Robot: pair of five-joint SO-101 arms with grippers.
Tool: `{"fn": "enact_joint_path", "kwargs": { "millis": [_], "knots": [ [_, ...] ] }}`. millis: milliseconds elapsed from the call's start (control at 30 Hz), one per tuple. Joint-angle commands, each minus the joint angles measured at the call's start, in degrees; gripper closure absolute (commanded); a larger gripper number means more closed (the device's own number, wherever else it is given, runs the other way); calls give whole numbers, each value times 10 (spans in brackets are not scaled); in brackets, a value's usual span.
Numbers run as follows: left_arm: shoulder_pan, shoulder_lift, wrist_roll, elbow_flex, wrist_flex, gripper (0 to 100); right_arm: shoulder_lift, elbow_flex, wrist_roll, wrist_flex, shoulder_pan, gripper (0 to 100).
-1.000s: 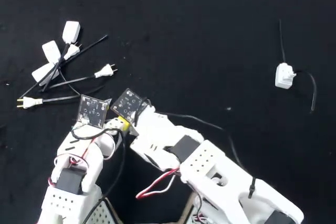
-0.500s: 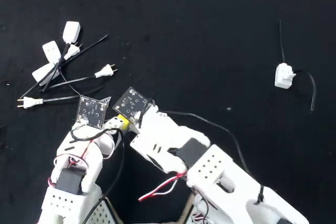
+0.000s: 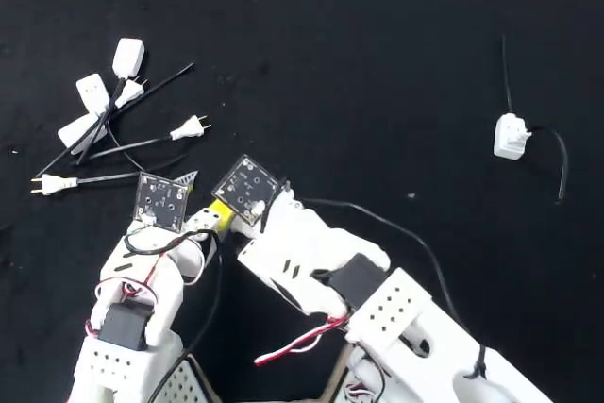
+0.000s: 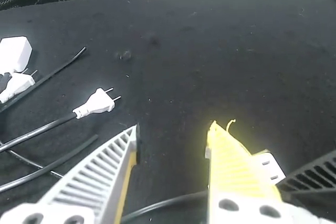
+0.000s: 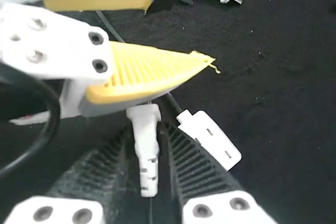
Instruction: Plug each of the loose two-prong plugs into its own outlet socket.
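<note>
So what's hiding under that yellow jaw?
A white plug, pinched by the right gripper, with a white socket beside it. The plug's prongs can't be seen; the yellow jaw covers them.

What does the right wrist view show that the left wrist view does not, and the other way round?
Right wrist view: a white plug gripped between the black fingers of the right pincer.
Left wrist view: a socket block farther out on the table, with a small plug next to it.
Both views: the open left pincer, the loose plug lying on the table beyond it, and the near socket close to its yellow finger.
</note>
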Motion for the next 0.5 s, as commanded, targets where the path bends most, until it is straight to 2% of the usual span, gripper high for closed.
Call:
{"fn": "enact_joint_path", "kwargs": {
  "millis": [0,467],
  "knots": [
    [8,2,-5,3,0,780,-38,-34,-2,0,21,988],
    [8,2,-5,3,1,780,-41,-31,-8,-6,20,987]
  ]
}}
